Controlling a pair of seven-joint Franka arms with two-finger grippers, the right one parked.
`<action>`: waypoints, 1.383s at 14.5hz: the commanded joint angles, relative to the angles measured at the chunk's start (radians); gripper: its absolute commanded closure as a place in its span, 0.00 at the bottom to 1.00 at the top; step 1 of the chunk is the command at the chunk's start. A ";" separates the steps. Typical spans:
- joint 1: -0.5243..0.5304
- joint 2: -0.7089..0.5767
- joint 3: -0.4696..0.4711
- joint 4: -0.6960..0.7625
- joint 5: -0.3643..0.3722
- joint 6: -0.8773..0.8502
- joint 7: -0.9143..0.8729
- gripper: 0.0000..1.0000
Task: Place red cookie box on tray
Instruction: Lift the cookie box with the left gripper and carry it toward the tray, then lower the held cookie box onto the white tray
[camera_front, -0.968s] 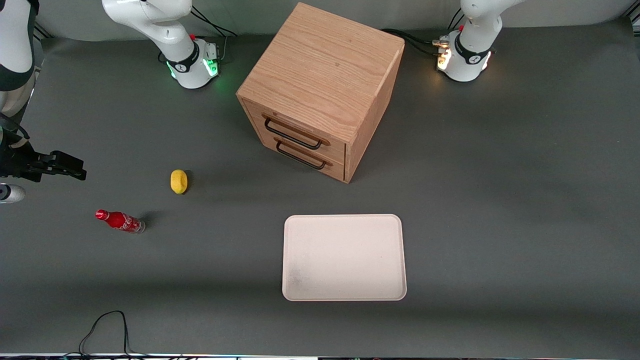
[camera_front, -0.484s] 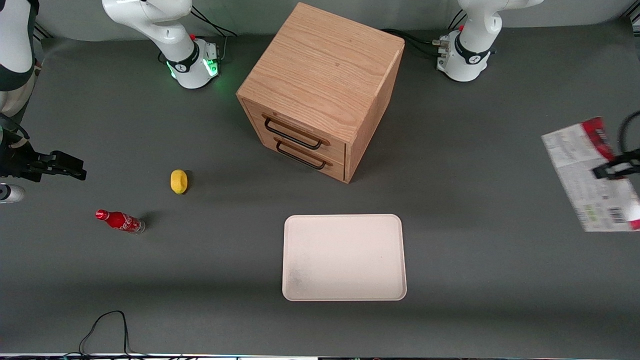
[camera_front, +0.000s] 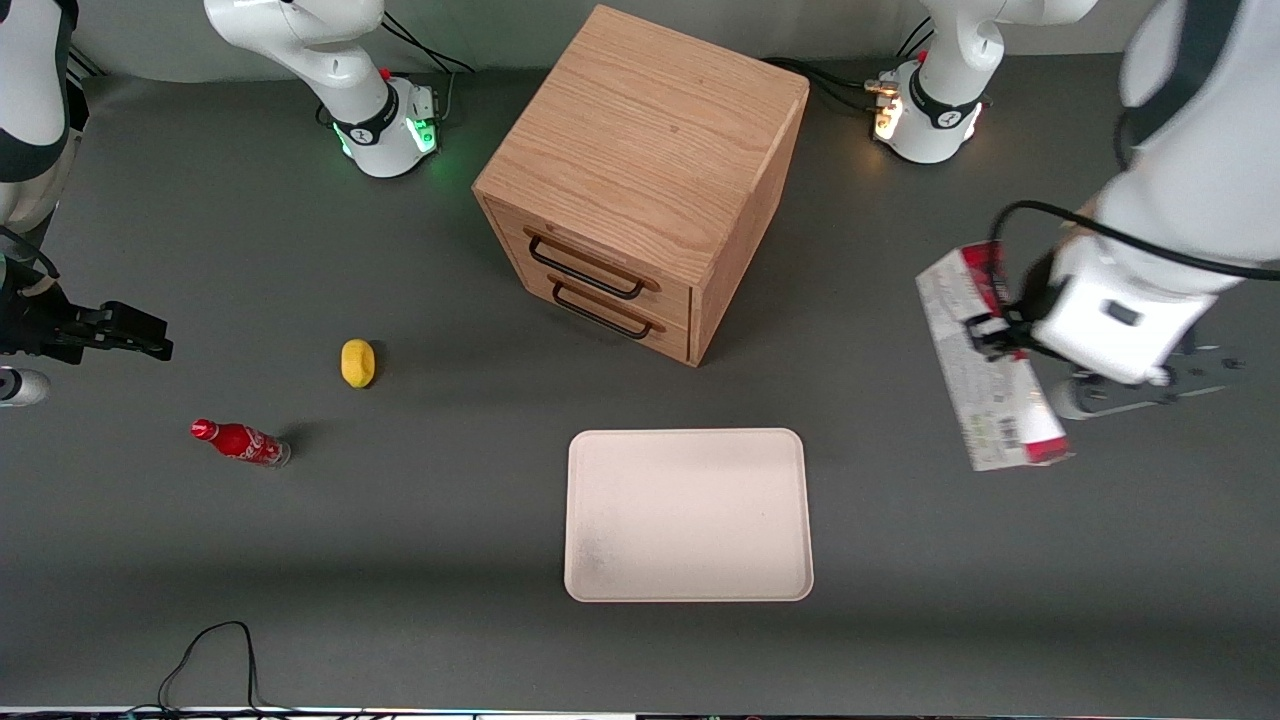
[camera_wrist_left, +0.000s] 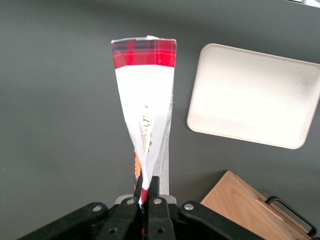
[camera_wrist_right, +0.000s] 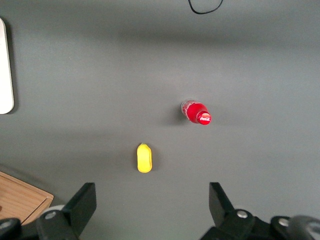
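Observation:
The red cookie box (camera_front: 985, 365) hangs in the air toward the working arm's end of the table, its grey-white printed panel showing. My left gripper (camera_front: 995, 335) is shut on the box's edge. In the left wrist view the box (camera_wrist_left: 145, 105) stands out edge-on from between the fingers (camera_wrist_left: 156, 189), its red plaid end farthest from them, with my gripper (camera_wrist_left: 146, 192) clamped near the middle of its long edge. The cream-white tray (camera_front: 688, 515) lies flat on the table with nothing on it, nearer the front camera than the cabinet; it also shows as the tray (camera_wrist_left: 252, 95) beside the box.
A wooden two-drawer cabinet (camera_front: 640, 180) stands mid-table, both drawers closed. Toward the parked arm's end lie a yellow lemon (camera_front: 357, 362) and a small red cola bottle (camera_front: 240, 442). A black cable (camera_front: 210, 650) loops at the table's front edge.
The left arm has come into view from the working arm's end, carrying the red cookie box inward toward the tray. One second ago neither showed.

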 joint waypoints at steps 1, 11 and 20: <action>-0.057 0.002 0.016 -0.014 -0.004 0.076 0.001 1.00; -0.134 0.214 0.016 -0.178 0.023 0.493 0.001 1.00; -0.140 0.401 0.018 -0.239 0.080 0.763 0.030 1.00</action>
